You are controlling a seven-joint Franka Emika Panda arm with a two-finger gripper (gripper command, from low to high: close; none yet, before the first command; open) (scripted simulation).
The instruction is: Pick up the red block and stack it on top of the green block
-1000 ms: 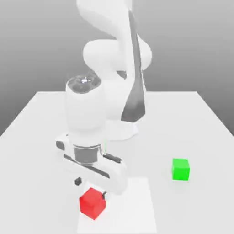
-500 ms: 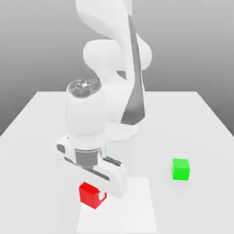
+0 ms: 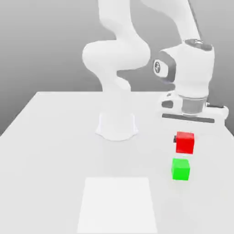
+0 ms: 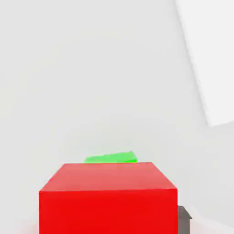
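Observation:
The red block (image 3: 185, 142) hangs in the air on the exterior view's right, held under the white hand, with my gripper (image 3: 184, 141) shut on it. A dark fingertip (image 3: 175, 139) shows at its side. Just below it, with a small gap between them, the green block (image 3: 180, 168) rests on the white table (image 3: 55, 151). In the hand view the red block (image 4: 108, 197) looms close, a dark fingertip (image 4: 183, 218) sits at its edge, and a sliver of the green block (image 4: 111, 158) peeks out beyond it.
The robot's white base (image 3: 117, 125) stands at the table's middle back. A paler square patch (image 3: 117, 204) marks the table near its front edge; the same patch (image 4: 205, 55) appears in the hand view.
My gripper closed on the red block near the front patch, lifted it, and swung across to the exterior view's right, ending just above the green block.

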